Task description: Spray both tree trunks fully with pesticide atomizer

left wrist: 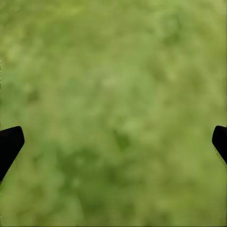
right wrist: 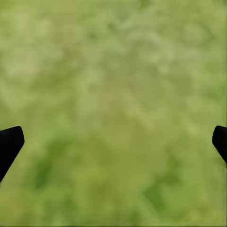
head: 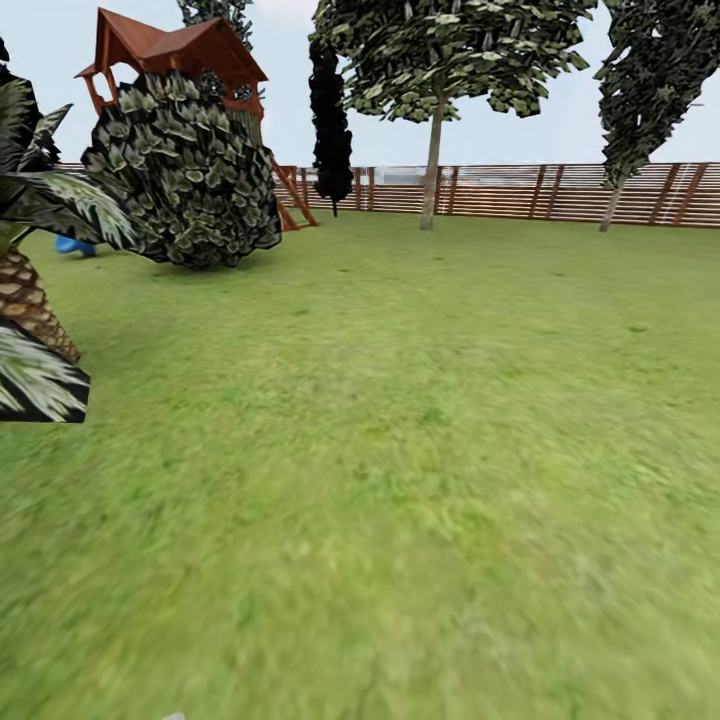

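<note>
1. The left tool (left wrist: 113, 142) and the right tool (right wrist: 113, 142) are held wide open over the green grass lawn (head: 400, 450). Nothing is held, likely because the robot is being driven.
2. A pale-trunked leafy tree (head: 433, 160) is seen in the upper middle, by the brown slat fence (head: 500, 190).
3. No sprayer bottle is seen yet.

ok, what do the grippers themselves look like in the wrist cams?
Little of them is in frame. On the left gripper, two plain black fingers taper to blunt tips at the picture's edges. The right gripper looks the same: matte black fingers, no markings, cables or pads to make out. Behind both is blurred green lawn.
</note>
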You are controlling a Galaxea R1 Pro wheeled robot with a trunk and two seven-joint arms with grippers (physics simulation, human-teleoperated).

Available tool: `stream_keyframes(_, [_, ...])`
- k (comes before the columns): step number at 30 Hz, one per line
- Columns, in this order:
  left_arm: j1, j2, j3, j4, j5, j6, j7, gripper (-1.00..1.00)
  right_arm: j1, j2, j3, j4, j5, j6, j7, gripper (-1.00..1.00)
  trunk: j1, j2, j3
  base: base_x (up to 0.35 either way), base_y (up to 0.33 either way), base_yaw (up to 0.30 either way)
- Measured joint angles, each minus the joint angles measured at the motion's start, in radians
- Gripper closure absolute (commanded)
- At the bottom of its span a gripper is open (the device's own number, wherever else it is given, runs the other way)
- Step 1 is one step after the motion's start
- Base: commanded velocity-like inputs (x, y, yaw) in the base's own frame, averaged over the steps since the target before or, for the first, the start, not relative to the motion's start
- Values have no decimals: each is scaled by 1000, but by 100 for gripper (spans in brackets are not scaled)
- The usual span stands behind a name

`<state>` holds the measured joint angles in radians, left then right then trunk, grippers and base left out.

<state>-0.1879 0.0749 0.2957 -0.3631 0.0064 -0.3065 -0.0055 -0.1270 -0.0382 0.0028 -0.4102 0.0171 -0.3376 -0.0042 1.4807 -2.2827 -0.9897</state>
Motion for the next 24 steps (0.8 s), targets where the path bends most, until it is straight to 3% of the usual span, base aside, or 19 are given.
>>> stream_keyframes(18, [0,8,0,0,1,0,0,-100,0,0,0,0,0,0,0,-100,0,0,-7,338,-80,256])
stream_keyframes(24, [0,8,0,0,1,0,0,-100,0,0,-1,-2,0,0,0,-100,0,0,-8,338,-80,69])
